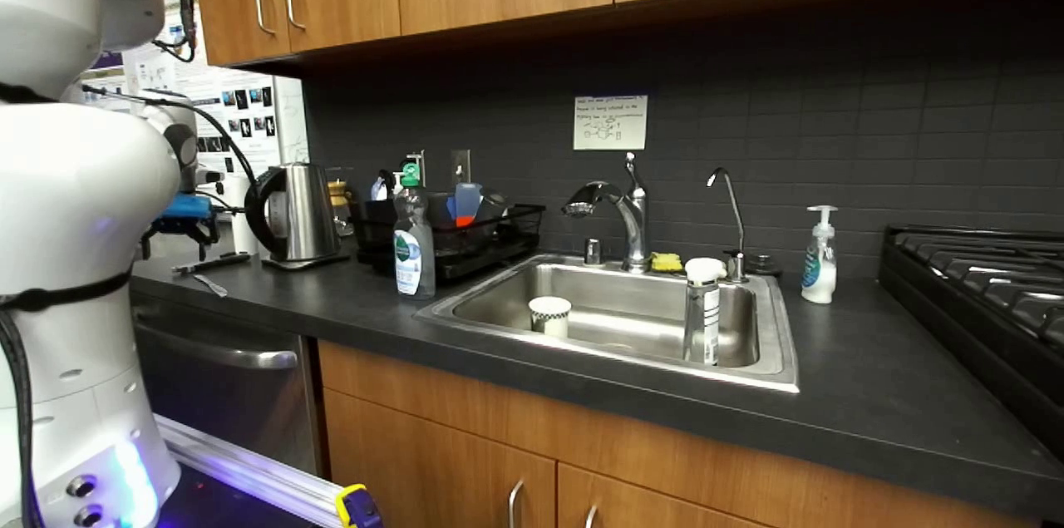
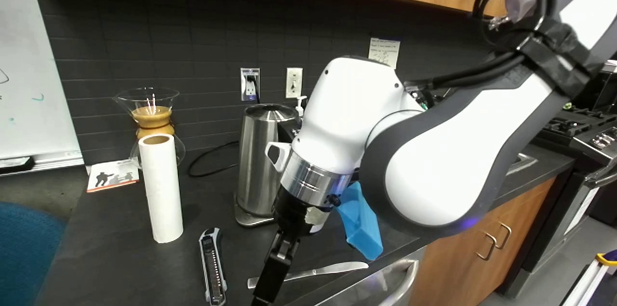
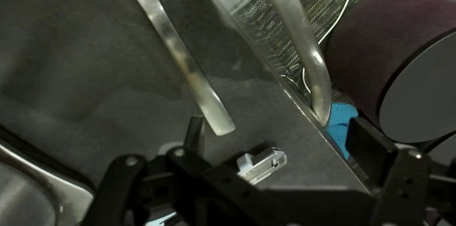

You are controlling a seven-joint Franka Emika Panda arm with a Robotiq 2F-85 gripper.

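Observation:
My gripper (image 3: pixel 283 136) stands open above the dark counter in the wrist view, its fingers wide apart with nothing between them. A table knife (image 3: pixel 178 53) lies on the counter; its blunt handle end is close beside the left finger (image 3: pixel 195 131), and whether they touch I cannot tell. Below it in that view, a grey box cutter (image 3: pixel 265 163) is partly hidden behind the gripper linkage. The right finger (image 3: pixel 372 144) reaches out past the counter edge. In an exterior view the knife (image 2: pixel 318 271) lies behind the black finger, with the box cutter (image 2: pixel 212 267) to its left.
A steel kettle (image 2: pixel 260 166), a white paper roll (image 2: pixel 161 190) and a glass coffee maker (image 2: pixel 153 120) stand around the arm. The dishwasher handle (image 3: pixel 308 46) juts out past the counter edge. Farther along are a soap bottle (image 1: pixel 414 241), a dish rack (image 1: pixel 499 233) and the sink (image 1: pixel 482 320).

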